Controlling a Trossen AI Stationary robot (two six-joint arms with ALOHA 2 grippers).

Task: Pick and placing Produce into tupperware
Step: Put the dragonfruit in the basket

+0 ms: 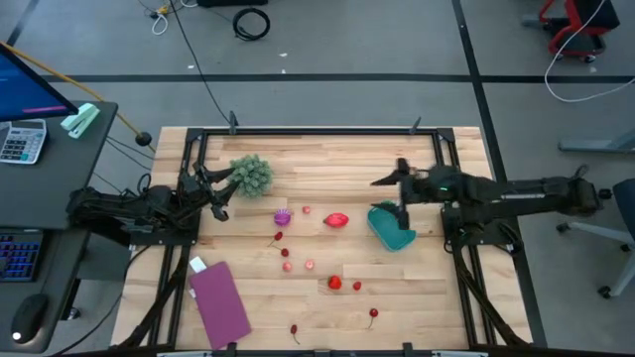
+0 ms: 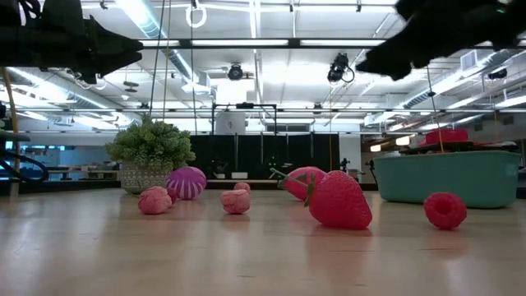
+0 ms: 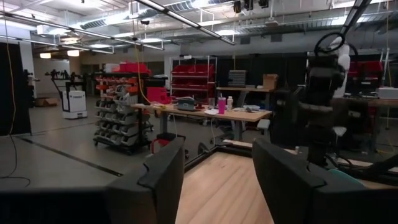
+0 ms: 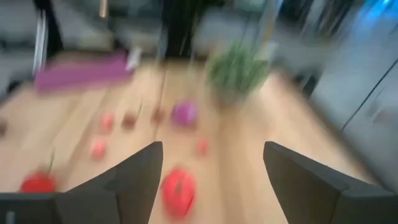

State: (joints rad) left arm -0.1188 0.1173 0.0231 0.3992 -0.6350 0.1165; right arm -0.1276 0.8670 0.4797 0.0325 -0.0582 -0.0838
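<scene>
The produce lies scattered on the wooden table: a purple ball [image 1: 283, 216], a red piece [image 1: 336, 220], a strawberry [image 1: 334, 283] and several small red and pink pieces, some with thin stems. In the low view the strawberry [image 2: 339, 200] and a raspberry [image 2: 445, 210] rest on the tabletop in front. The teal tupperware [image 1: 390, 226] stands right of the red piece. My right gripper [image 1: 389, 178] hovers open above the table just beyond the tub; its wrist view [image 4: 214, 155] is blurred and looks over the produce. My left gripper [image 1: 223, 195] waits open beside the green clump.
A bushy green clump [image 1: 251, 174] stands at the far left of the produce. A flat purple rectangle [image 1: 218, 299] lies near the table's near left corner. A black frame [image 1: 327, 130] runs along the far edge. Bare wood lies between the tub and the near edge.
</scene>
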